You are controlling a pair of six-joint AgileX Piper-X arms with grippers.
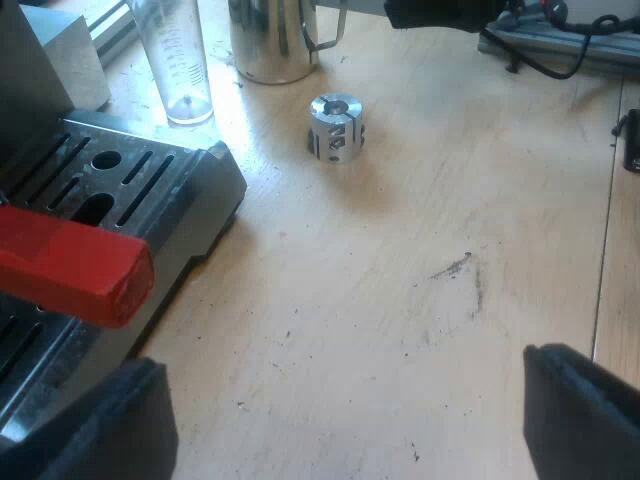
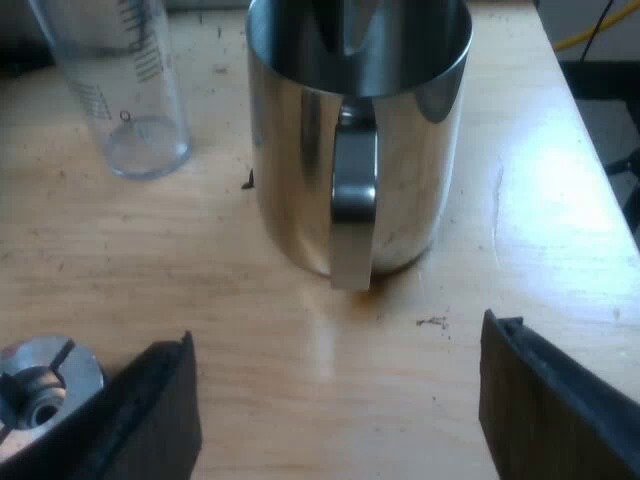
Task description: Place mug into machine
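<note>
Mug: steel, upright on bench, measuring glass beside it, handle facing right pincer.
Right pincer: wide, empty.
Left pincer: wide, empty.
Left wrist view adds: drip tray, red handle end.
Count: one mug, one measuring glass, one slotted metal cylinder.

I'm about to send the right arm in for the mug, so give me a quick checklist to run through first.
1. The right pincer open and empty: ok.
2. The mug upright: ok.
3. The mug's handle faces the right pincer: ok.
4. The measuring glass stands apart from the mug: ok.
5. The drip tray free below the red handle end: cannot tell, partly hidden.
6. The left pincer open and empty: ok.
</note>
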